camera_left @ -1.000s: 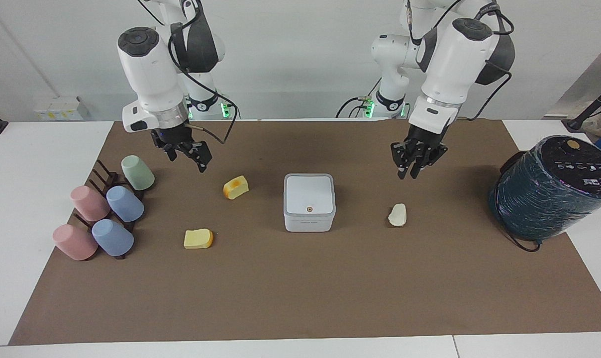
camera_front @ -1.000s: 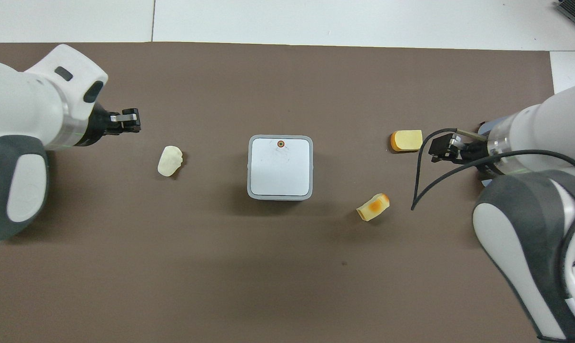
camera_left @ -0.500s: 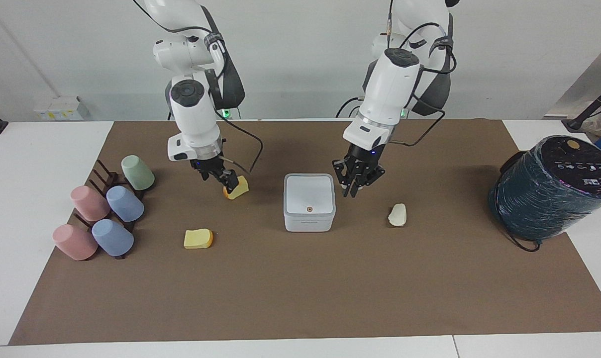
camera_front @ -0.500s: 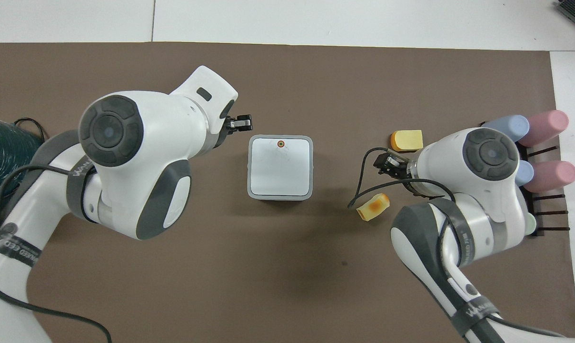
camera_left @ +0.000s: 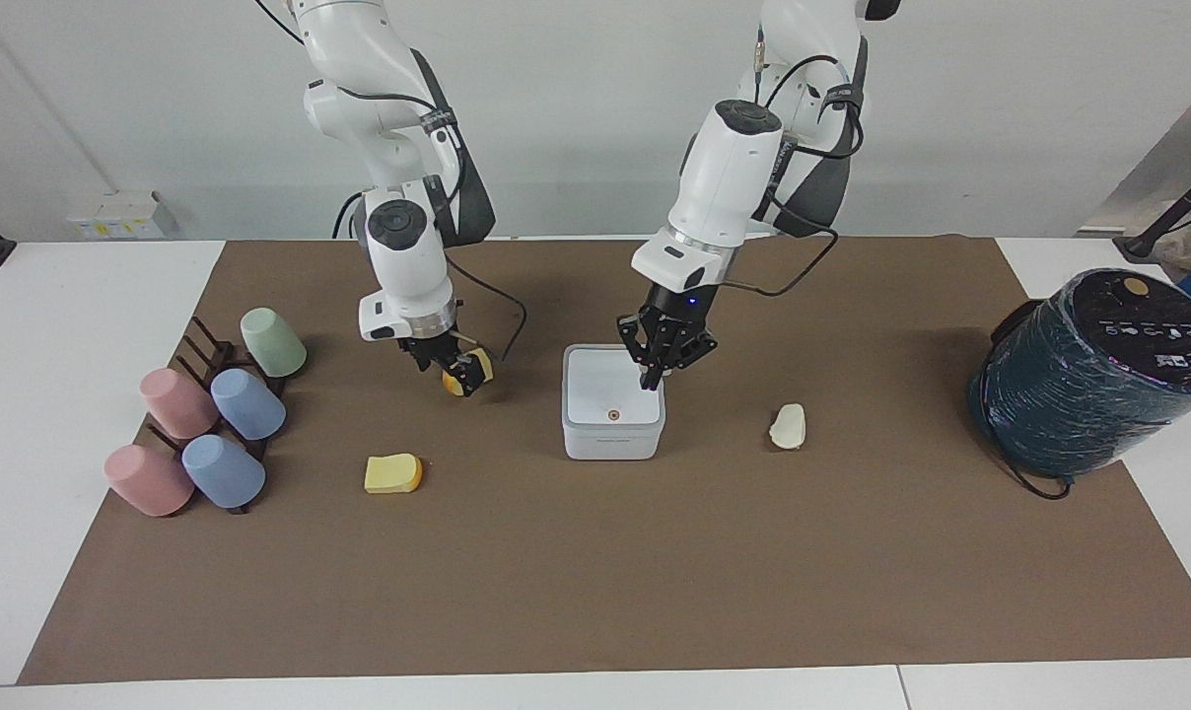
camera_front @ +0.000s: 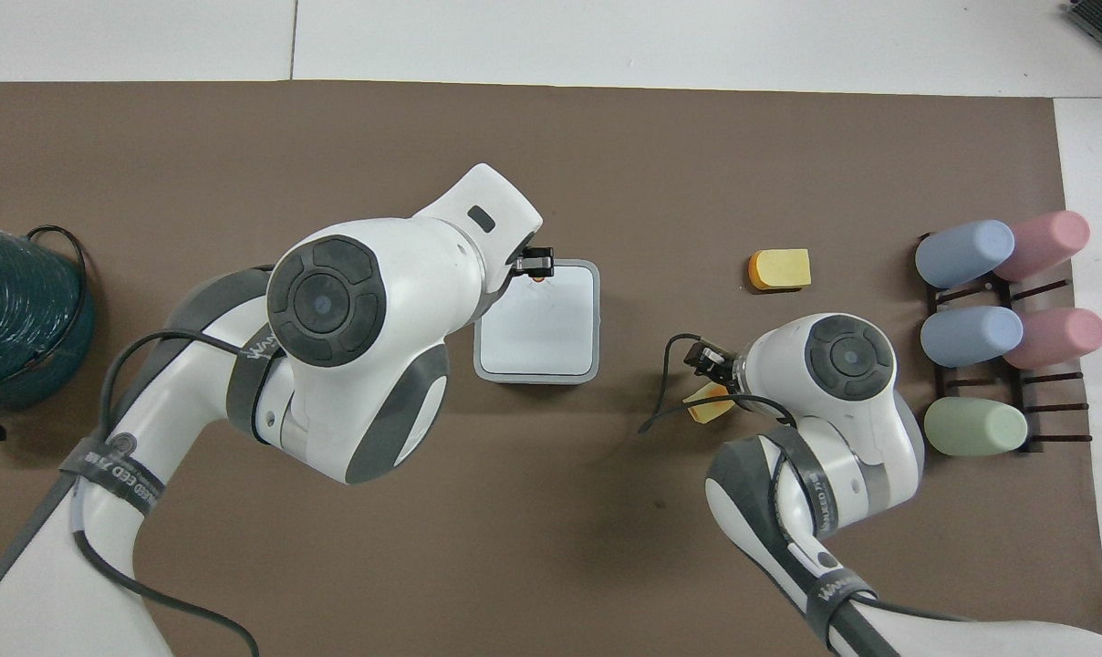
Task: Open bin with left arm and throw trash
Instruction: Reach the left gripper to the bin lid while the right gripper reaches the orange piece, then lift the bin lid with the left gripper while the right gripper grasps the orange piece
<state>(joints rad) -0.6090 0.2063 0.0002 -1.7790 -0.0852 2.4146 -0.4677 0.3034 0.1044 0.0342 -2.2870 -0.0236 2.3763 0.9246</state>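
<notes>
Facing view: white bin sits mid-mat, lid down, orange dot on the lid toward the edge farther from the robots. Left gripper is in the air over the lid at the bin's corner toward the left arm's end, fingertips pressed together, well above the lid. Right gripper is low over the yellow-orange wedge, which lies beside the bin toward the right arm's end; fingers straddle the wedge, whether they actually clamp it can't be told. Pale yellow slice lies farther from the robots than the wedge, also toward the right arm's end from the bin. Cream-white lump lies beside the bin toward the left arm's end, apart from it. Dark teal cylinder stands well past the lump at the mat edge. Pastel cups on a dark rack, well apart from the bin at the right arm's end.

Overhead view: bin lid closed; left gripper tip over the lid edge farthest from the robots, right at the orange dot, fingertips together. Right gripper covers part of the wedge; its finger gap is not readable here. Slice is farther out than the wedge. Cups beside the right arm. Lump is hidden under the left arm.
</notes>
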